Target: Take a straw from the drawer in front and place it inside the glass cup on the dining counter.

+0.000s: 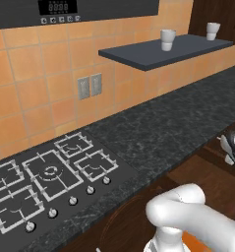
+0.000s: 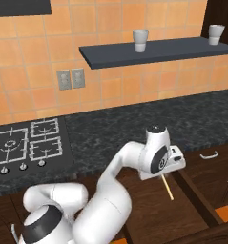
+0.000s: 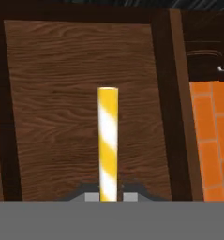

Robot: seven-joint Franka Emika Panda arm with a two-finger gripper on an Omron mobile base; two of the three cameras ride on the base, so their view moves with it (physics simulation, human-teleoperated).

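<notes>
one featherlight, stiff straw sits pinched near its end in the gripper, liable to swivel above the drawer.

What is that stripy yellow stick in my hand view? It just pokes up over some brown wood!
Observer: That's the thin yellow-and-white striped straw, and the gripper is shut on it.
Operator: Where is it hanging?
Observer: In the right base view it hangs below the hand, over the open dark brown wooden drawer.
Operator: What's above the drawer?
Observer: A black speckled granite counter, with a gas stove on its left.
Operator: Any cups?
Observer: Two opaque white cups stand on a dark wall shelf.
</notes>
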